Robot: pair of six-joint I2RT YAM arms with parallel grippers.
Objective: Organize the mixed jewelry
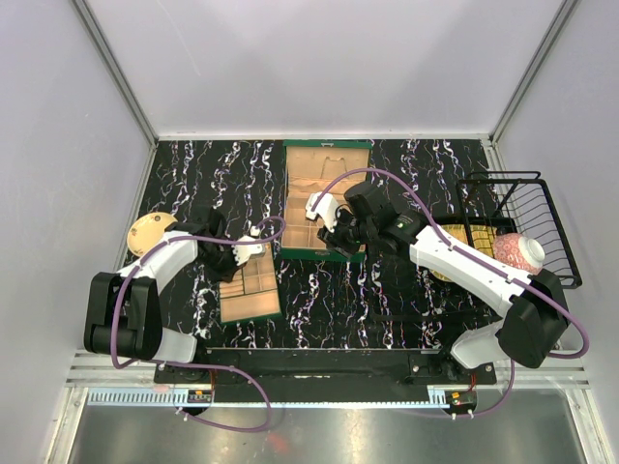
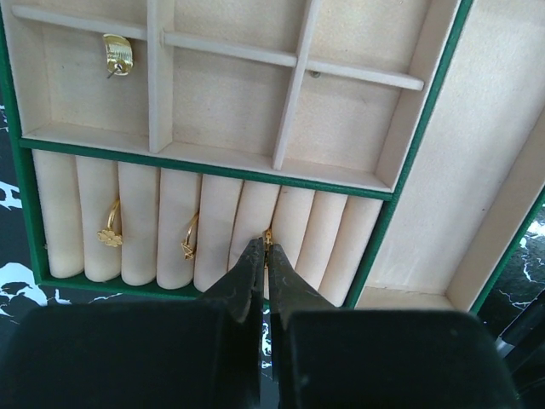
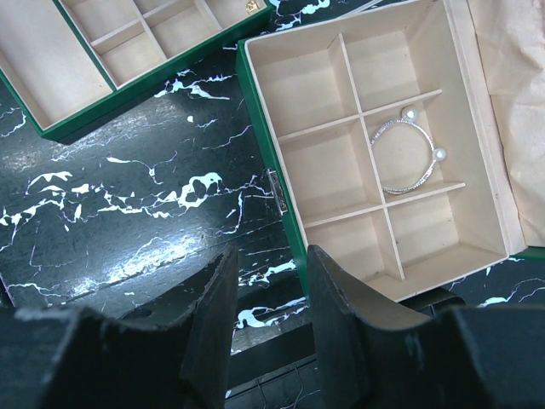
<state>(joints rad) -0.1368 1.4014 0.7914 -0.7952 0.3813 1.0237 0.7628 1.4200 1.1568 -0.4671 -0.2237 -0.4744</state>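
- My left jaws are closed, pinching what looks like a small gold-toned ring [image 2: 268,236] over a groove in the cream padded rolls [image 2: 217,230], to seat it upright.
- Two more gold rings [image 2: 109,232] stand in grooves alongside.
- My right jaws hang half-open and empty; beyond, a pearl-tipped silvery bracelet [image 3: 409,153] lies in the green box [image 3: 259,119].

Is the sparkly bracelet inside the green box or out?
Inside: the bracelet lies in a middle compartment of the open green box.
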